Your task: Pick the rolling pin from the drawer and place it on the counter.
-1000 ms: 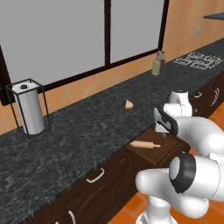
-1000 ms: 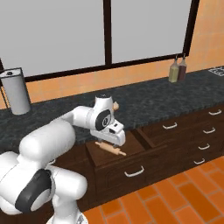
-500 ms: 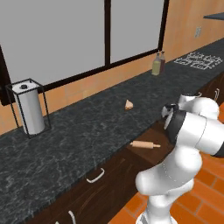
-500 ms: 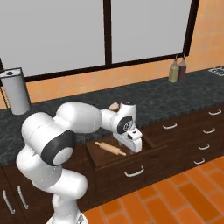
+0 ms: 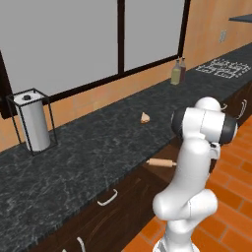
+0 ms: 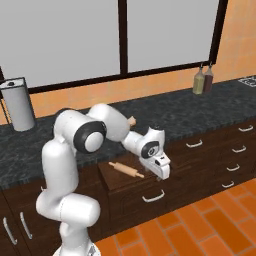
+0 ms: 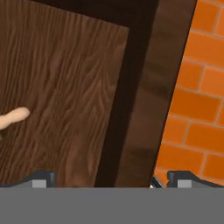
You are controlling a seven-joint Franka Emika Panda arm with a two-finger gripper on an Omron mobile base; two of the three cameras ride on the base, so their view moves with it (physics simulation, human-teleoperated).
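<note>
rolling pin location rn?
The rolling pin lies loose in the open drawer below the counter edge, just left of the open gripper in the right base view.

You get even, bright, rendered light in both base views, with no hard glare. The window (image 5: 88, 39) behind the counter (image 5: 83, 152) is a flat grey pane and casts no visible beam. The counter's black top stays matte, its marbling soft and slightly blurred. Shadows are faint: only a dim patch under the arm (image 6: 95, 137) in the open drawer (image 6: 125, 177). In the hand view the drawer's wood grain looks smeared and low in detail, and the floor (image 7: 197, 87) bricks are soft-edged. You see no edge distortion.
</note>
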